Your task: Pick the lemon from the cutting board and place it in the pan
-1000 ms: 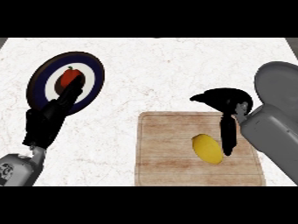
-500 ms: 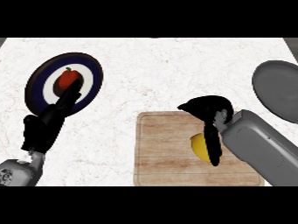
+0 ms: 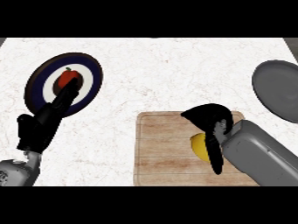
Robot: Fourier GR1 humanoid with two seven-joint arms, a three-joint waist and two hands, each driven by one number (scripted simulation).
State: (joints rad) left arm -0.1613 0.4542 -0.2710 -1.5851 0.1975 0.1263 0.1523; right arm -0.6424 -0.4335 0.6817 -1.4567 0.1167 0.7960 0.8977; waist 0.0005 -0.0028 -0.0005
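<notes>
Marble counter point(image 3: 164, 74), right hand point(image 3: 210, 120) over lemon point(image 3: 200, 147)

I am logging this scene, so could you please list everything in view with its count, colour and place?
counter: one, white marbled, under everything
plate: one, navy, white and brown rings, far left
red fruit: one, on the plate
cutting board: one, pale wood, near centre-right
lemon: one, yellow, on the board, partly hidden
pan: one, grey, right edge
left hand: black, fingers straight, near left
right hand: black, curled over the lemon
</notes>
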